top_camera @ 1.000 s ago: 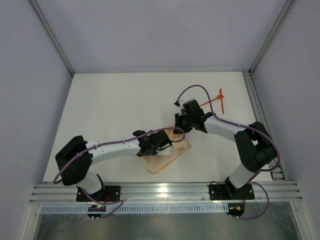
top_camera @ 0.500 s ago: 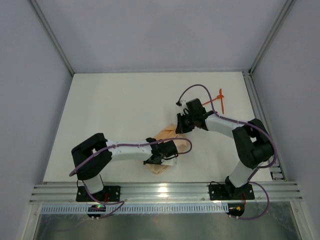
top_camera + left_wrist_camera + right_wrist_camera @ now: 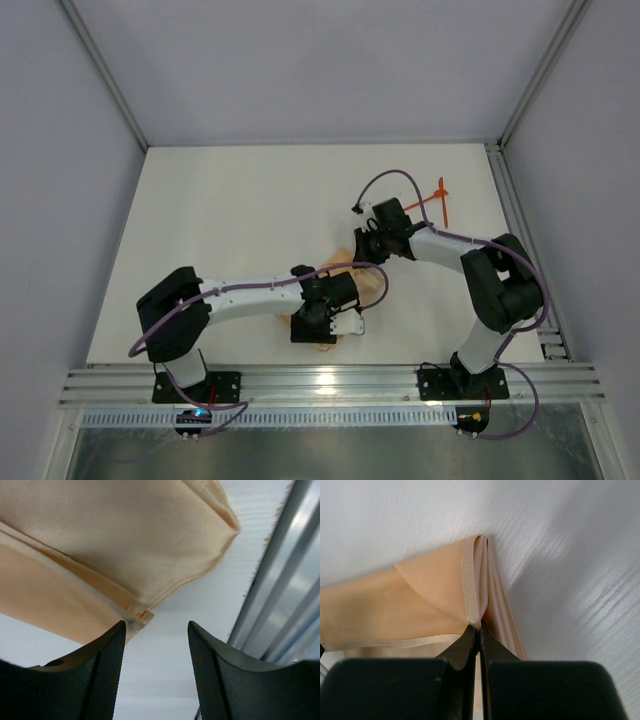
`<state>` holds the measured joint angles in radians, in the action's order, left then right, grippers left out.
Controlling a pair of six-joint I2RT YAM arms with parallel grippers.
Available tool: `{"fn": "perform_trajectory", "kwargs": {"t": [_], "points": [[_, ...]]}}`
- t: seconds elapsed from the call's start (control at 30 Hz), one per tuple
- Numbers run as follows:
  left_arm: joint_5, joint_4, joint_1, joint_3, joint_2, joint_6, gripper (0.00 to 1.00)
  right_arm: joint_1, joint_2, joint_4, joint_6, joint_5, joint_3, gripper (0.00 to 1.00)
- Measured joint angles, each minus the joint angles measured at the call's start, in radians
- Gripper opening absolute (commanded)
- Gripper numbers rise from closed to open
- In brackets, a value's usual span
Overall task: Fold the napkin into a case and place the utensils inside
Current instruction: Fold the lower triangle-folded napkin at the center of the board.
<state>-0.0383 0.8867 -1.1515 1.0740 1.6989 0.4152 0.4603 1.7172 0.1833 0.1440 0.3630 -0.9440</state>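
From above, much of the napkin (image 3: 370,290) is covered by the left arm's wrist, so only peach patches show around it and the shape of its fold cannot be made out. The left claw (image 3: 335,322) sits over the napkin's near part, close to the metal rail (image 3: 320,380) at the table's (image 3: 220,220) near edge. The right claw (image 3: 362,250) is at the napkin's far side, with its tips hidden beneath its own body in that view.

The left wrist camera shows the left claw (image 3: 156,627) with its fingers (image 3: 107,665) spread and only bare table (image 3: 165,680) between them. A hemmed corner of the napkin (image 3: 125,540) lies just beyond the tip of one finger, and the rest is cut off at the frame's top and left. The rail (image 3: 285,580) runs along the right.

The right wrist camera shows the right claw (image 3: 479,629) pinched tight on a hemmed edge of the napkin (image 3: 420,595), where several layers meet in a point against the table (image 3: 545,555).

The utensils (image 3: 440,203) lie crossed on the table's far right, well apart from the napkin. They are too small for their ends to be told.
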Motion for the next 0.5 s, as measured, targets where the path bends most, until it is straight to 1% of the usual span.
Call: {"fn": "perform_trajectory", "kwargs": {"t": [0.1,0.17,0.2,0.27,0.33,0.4,0.5], "points": [[0.085,0.076,0.002,0.088,-0.013,-0.009,0.54,0.000,0.000,-0.002,-0.006,0.003,0.000,0.03],[0.132,0.112,0.010,0.143,-0.030,-0.013,0.49,0.000,0.000,-0.002,-0.010,0.003,0.000,0.03],[0.154,0.124,0.021,0.165,-0.045,-0.017,0.44,0.000,0.000,-0.002,-0.011,0.004,0.000,0.03],[0.167,0.130,0.063,0.180,-0.090,-0.026,0.39,0.000,0.000,-0.002,-0.015,0.006,0.000,0.03],[0.149,0.126,0.119,0.174,-0.123,-0.045,0.36,0.000,0.000,-0.002,-0.019,0.007,0.000,0.03],[0.091,0.096,0.176,0.139,-0.145,-0.063,0.36,0.000,0.000,0.000,-0.023,0.008,0.000,0.03],[0.008,0.044,0.205,0.053,-0.144,-0.079,0.37,0.000,0.000,0.008,-0.035,0.010,-0.003,0.03]]}}
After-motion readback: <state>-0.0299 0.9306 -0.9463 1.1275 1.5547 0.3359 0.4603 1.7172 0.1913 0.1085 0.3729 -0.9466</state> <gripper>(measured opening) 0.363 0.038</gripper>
